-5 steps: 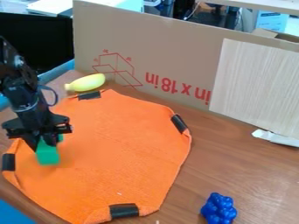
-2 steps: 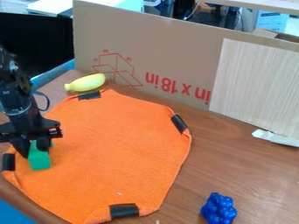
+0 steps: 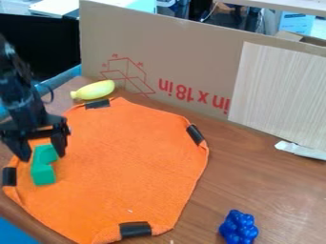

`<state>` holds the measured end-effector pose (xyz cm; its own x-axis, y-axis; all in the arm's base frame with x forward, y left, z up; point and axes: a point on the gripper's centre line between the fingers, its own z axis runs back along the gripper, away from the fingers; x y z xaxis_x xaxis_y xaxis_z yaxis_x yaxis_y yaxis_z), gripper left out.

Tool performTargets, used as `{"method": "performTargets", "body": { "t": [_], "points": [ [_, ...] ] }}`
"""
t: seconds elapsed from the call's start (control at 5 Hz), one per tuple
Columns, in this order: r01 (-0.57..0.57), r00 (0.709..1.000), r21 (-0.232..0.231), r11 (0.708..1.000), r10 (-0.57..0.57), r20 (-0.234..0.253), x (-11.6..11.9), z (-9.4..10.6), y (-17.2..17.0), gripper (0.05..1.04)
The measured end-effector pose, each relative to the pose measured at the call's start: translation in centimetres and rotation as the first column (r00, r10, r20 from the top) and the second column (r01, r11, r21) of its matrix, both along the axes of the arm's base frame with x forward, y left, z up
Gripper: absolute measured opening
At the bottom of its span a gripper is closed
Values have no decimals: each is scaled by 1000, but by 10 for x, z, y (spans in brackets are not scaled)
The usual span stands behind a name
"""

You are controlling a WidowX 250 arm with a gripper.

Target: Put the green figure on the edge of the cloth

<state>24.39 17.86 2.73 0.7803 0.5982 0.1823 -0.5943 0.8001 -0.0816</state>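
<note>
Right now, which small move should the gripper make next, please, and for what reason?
I would probably lift the gripper straight up, slowly, without closing it. Its fingers stand apart, one at each side of the green figure, and the figure lies on the orange cloth, near its left edge in the view, so the placing looks done.

You have one green figure [image 3: 44,174] and one orange cloth [image 3: 127,162] on the one table [image 3: 261,178] — and you can count four black strips [image 3: 135,229] along that cloth's border. You also have one yellow toy [image 3: 96,89], one blue bunch [image 3: 239,228], one white scrap [image 3: 300,150], one big cardboard sheet [image 3: 191,57] and one pale wood-grain panel [image 3: 280,90]. Your arm carries one tool [image 3: 43,157] — two fingers on it.
</note>
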Motion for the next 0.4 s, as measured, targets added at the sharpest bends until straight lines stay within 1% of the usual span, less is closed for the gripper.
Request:
{"method": "performTargets", "body": {
  "t": [0.2,0.4],
  "points": [
    [-6,1000,-58,998,6,0,-2,34,-9,999],
    [-24,1000,-84,996,24,-3,-7,75,-23,999]
  ]
}}
